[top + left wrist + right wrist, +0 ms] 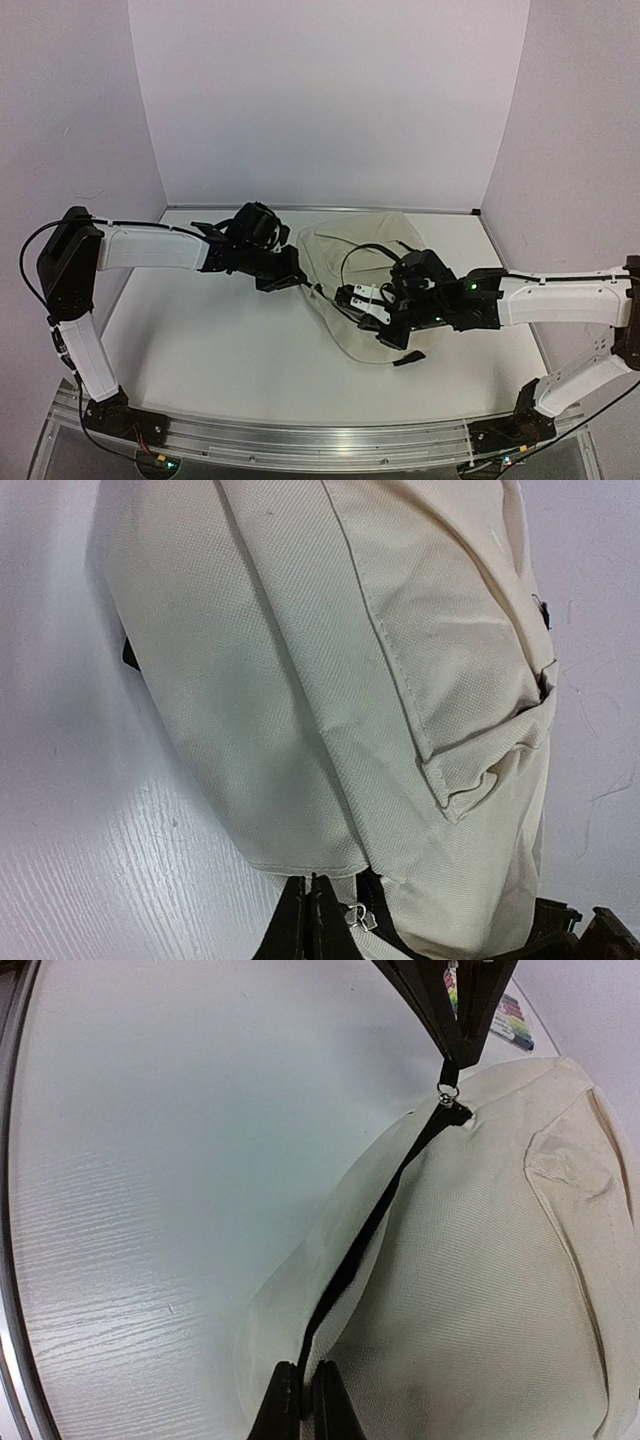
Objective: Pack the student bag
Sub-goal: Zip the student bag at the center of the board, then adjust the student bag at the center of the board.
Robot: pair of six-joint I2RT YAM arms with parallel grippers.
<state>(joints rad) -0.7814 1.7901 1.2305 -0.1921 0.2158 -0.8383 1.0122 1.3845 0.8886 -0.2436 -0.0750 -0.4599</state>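
We judge the student bag [480, 1260] soft and floppy, best held where our left gripper [310, 888] pinches the zipper pull [447, 1092] and our right gripper [307, 1372] clamps the zipper [370, 1230].

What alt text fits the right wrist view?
A cream bag lies on a white table, its black zipper running between two claws. The right claw pinches the bag's edge at the bottom, and the left claw holds the zipper pull at the top.
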